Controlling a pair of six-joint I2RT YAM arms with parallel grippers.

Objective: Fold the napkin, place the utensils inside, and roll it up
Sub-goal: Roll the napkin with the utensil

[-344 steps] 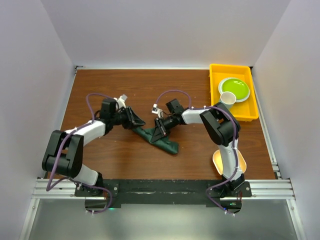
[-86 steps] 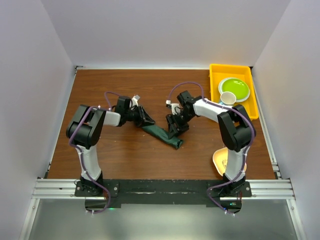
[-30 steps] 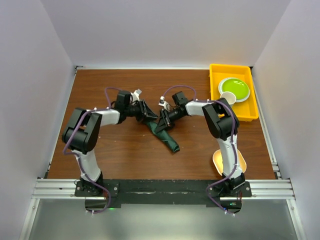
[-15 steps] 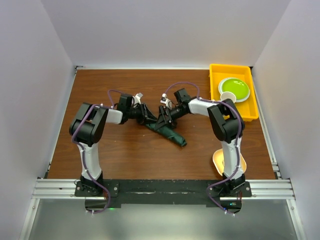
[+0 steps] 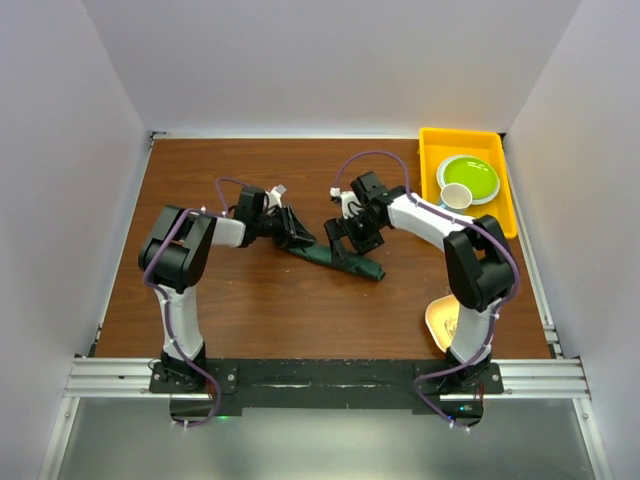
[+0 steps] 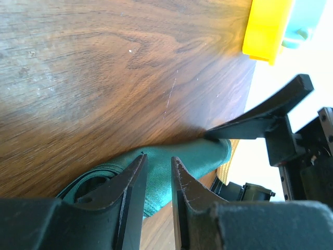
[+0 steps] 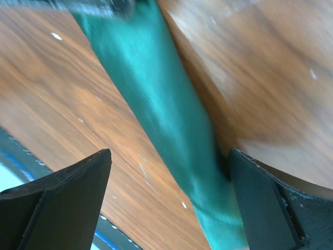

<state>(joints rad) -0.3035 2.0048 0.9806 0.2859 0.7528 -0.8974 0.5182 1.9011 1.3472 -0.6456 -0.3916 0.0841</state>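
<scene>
Green napkin [image 5: 345, 258] rolled into a long tube, middle of table [image 5: 250, 300]. Left gripper [image 6: 158, 158] nearly closed, pinching near end. Right gripper [image 7: 169, 156] gaping wide over other end, holding nothing. Best bet: right closes on the roll to finish or set it.

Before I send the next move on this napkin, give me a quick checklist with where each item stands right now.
1. Left pincer gripping the napkin: ok, shut on one end.
2. Right pincer released: ok, open, one finger on either side of the napkin.
3. Napkin rolled up: ok, in a narrow tube.
4. Spoon located: not ok, none visible in any view.
5. Yellow tray out of the working area: ok, apart at the far right.
</scene>
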